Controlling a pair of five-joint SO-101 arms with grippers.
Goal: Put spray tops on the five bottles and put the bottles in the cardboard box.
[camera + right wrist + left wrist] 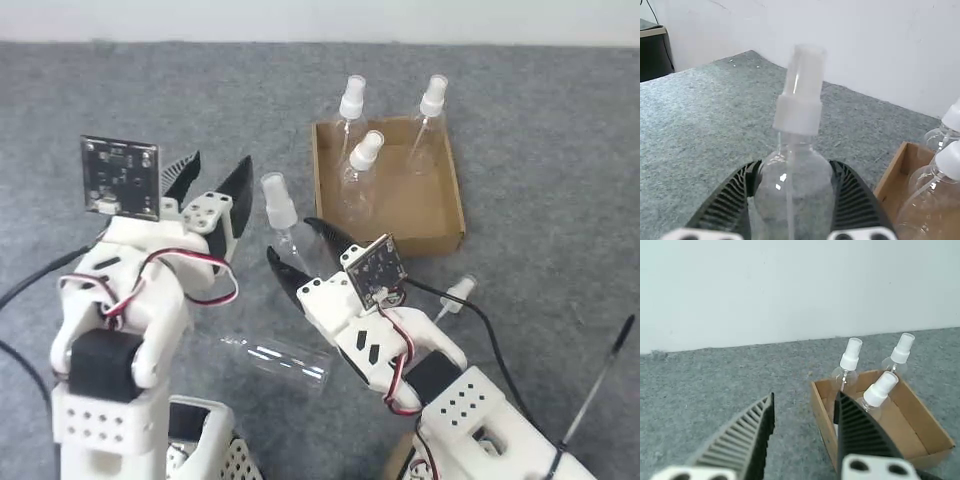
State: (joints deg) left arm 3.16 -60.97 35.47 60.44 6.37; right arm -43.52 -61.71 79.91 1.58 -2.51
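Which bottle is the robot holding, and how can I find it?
Find the cardboard box on the grey mat. Just outside it, the right gripper is shut on a clear bottle with a white spray top. The other three capped bottles stand inside the box.

The desk (560,130) I was working over was covered in grey, felt-like matting that ran back to a pale wall. The cardboard box (440,241) sat directly on it, toward the far side. A clear uncapped bottle (275,357) lay on its side on the near part, between the two arms. A loose spray top (456,294) lay near the box's near right corner, with a black cable (484,322) trailing just beside it.
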